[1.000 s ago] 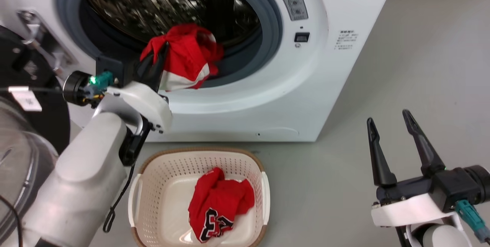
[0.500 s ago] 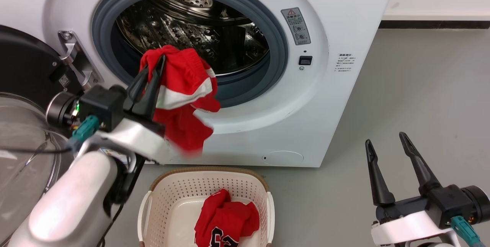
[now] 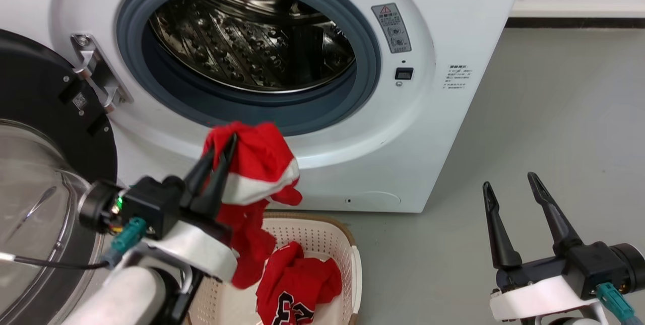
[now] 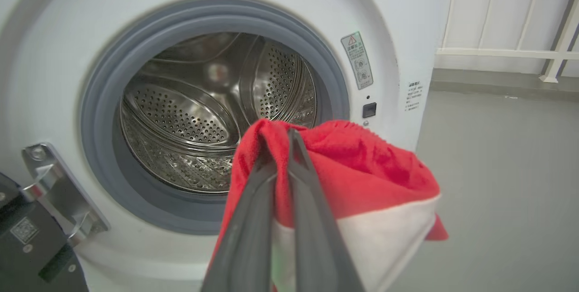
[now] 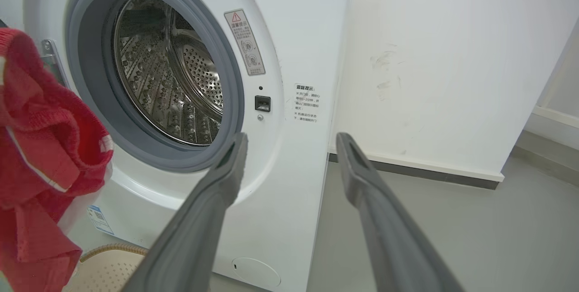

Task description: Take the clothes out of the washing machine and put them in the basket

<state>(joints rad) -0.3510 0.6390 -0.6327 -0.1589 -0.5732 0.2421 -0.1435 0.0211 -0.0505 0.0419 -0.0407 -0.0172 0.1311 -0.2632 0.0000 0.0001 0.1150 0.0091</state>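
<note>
Closed on the red white-banded garment (image 3: 257, 164), the left gripper (image 3: 226, 139) was seen at lower left of the head view, with the cloth hung in the air above the basket's back edge. The right gripper (image 3: 509, 180) was held spread apart at lower right. Across the upper frame the washing machine (image 3: 443, 128) was shown, its door (image 3: 30, 113) swung open at left. At bottom centre the basket (image 3: 322, 237) was seen with the numbered jersey (image 3: 297, 284) laid inside.

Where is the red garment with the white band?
In the head view's lower left, the red garment hangs from the left gripper, outside the washing machine, above the basket.
</note>
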